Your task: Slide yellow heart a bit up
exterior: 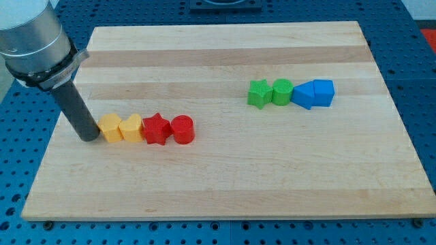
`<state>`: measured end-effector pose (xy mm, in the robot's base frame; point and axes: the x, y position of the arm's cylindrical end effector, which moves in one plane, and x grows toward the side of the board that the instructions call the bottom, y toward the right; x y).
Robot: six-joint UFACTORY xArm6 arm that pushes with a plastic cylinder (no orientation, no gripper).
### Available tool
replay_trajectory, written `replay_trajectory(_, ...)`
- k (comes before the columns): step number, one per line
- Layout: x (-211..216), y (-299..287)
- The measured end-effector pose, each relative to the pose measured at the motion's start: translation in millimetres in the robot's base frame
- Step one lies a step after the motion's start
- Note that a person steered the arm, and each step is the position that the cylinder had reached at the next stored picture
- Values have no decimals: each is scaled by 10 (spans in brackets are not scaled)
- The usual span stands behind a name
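A row of blocks lies on the wooden board [225, 177] at the view's left: a yellow block [110, 127], the yellow heart [131, 127], a red star [156, 128] and a red cylinder [182, 129], each touching its neighbour. My tip [88, 137] rests on the board just left of the leftmost yellow block, touching or nearly touching it. The yellow heart is second in the row, one block to the right of my tip.
At the view's upper right sits a second row: a green star [258, 94], a green cylinder [282, 91], and two blue blocks [303, 94] [323, 92]. The board's left edge runs close to my tip.
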<state>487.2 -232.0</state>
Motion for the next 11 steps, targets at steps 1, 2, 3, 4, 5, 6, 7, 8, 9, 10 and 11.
replay_trajectory(1,0,0)
replay_trajectory(2,286,-5)
replay_trajectory(3,412,15)
replay_trajectory(4,398,530)
replay_trajectory(5,344,800)
replay_trajectory(6,190,765)
replay_trajectory(7,-7,761)
replay_trajectory(8,-143,761)
replay_trajectory(9,-213,761)
replay_trajectory(10,-401,908)
replay_trajectory(11,-666,1185)
